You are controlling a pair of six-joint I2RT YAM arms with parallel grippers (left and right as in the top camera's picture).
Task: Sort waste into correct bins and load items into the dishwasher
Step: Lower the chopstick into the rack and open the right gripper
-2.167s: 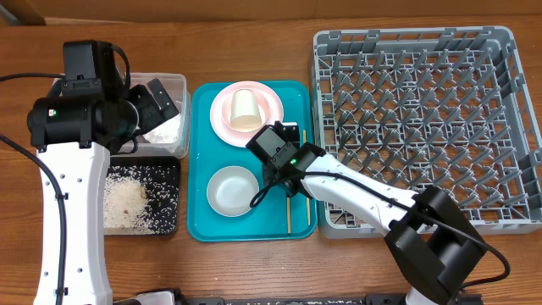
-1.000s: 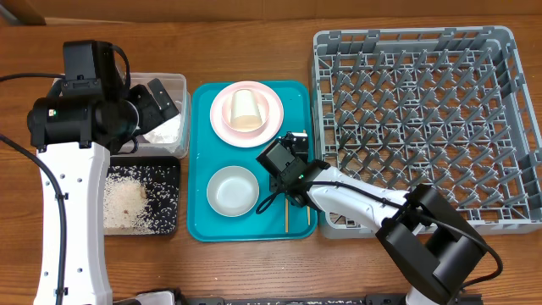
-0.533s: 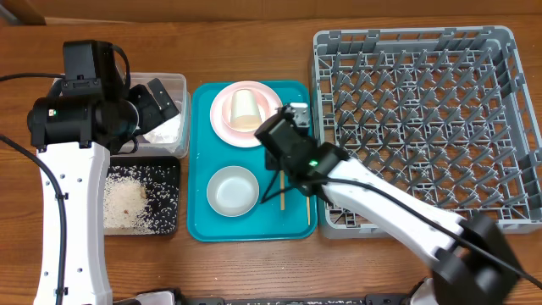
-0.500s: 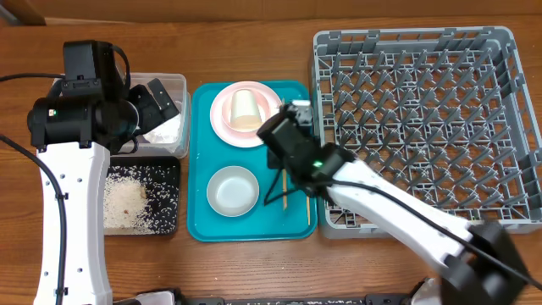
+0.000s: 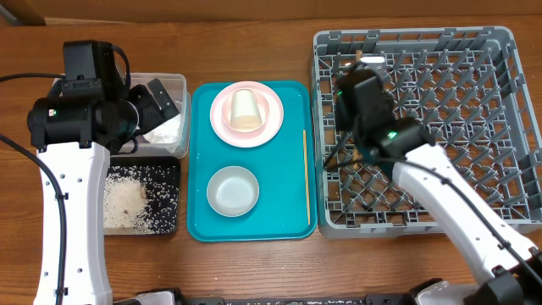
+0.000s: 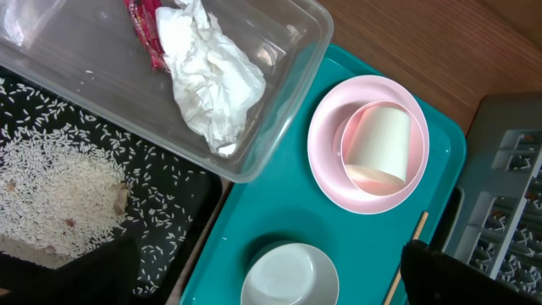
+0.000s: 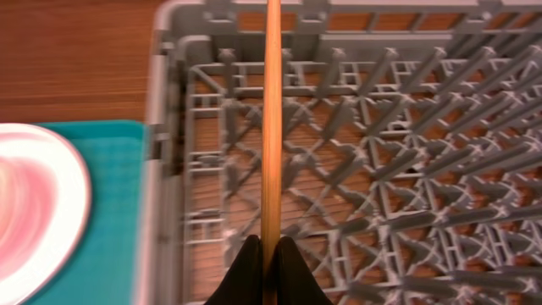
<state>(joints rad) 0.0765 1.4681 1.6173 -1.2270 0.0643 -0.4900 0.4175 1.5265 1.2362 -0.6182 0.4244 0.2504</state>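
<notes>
No readable text (red wrapper (image 6: pixel 144 34) print illegible)

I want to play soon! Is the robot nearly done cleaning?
Not yet. Done: tissue and wrapper in the clear tub, rice in the black tray. Now: right gripper holds one chopstick over the dish rack. Remaining: other chopstick, bowl, cup, pink dish on the teal tray.

The white bowl (image 6: pixel 290 278) is being cut off by the left wrist view's bottom edge; the chopstick (image 7: pixel 271 119) and blurred pink dish (image 7: pixel 34 203) are being cropped in the right wrist view.
</notes>
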